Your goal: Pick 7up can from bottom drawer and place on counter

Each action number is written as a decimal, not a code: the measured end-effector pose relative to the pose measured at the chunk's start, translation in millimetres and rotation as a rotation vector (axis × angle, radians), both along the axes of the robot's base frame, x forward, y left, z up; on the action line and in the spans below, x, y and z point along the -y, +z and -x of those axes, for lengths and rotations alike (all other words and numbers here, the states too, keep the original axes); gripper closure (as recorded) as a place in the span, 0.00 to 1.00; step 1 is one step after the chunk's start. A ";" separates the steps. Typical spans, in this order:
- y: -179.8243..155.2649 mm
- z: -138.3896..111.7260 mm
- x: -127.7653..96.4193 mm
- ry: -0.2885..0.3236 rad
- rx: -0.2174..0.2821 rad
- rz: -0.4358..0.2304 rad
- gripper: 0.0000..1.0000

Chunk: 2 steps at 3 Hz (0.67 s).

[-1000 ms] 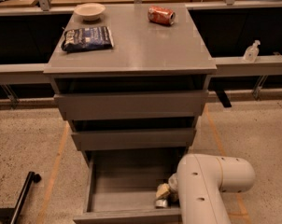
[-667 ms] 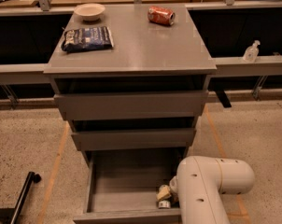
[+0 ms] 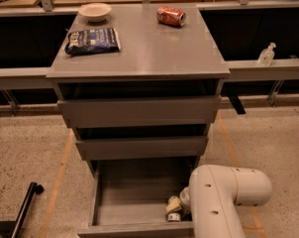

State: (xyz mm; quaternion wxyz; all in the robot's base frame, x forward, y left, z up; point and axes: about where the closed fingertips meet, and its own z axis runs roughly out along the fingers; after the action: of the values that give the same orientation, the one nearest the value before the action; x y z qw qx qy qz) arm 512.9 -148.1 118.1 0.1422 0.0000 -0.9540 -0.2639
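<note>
Currently the bottom drawer (image 3: 134, 197) stands pulled out, its floor bare across the left and middle. The can (image 3: 173, 210) sits in the drawer's right front corner, close to the right wall; whether it is upright or tilted cannot be determined. The gripper (image 3: 184, 200) is down inside the drawer at that same corner, right at the can and largely hidden behind the white arm (image 3: 228, 197), which reaches in from the lower right. Whether the gripper is open, closed or holding the can cannot be told.

The top drawer (image 3: 139, 110) and middle drawer (image 3: 142, 147) each project slightly from the cabinet.

The counter (image 3: 149, 53) carries three items, all apart from one another: a pale bowl (image 3: 94, 11) at the back left, a dark bag (image 3: 92, 40) in front of the bowl, and a red can (image 3: 171, 16) lying on its side at the back right. A small clear bottle (image 3: 266, 54) stands on the ledge (image 3: 268, 69) to the right of the cabinet.
</note>
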 end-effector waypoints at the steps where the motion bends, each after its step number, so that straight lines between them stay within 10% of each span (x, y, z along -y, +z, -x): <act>1: 47.6 -7.0 -6.0 0.021 0.093 -0.053 1.00; 2: 128.1 -4.4 -21.5 0.088 0.278 -0.167 1.00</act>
State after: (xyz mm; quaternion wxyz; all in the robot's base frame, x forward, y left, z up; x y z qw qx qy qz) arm 517.3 -126.5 246.2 0.0196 0.0902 -0.9384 -0.3331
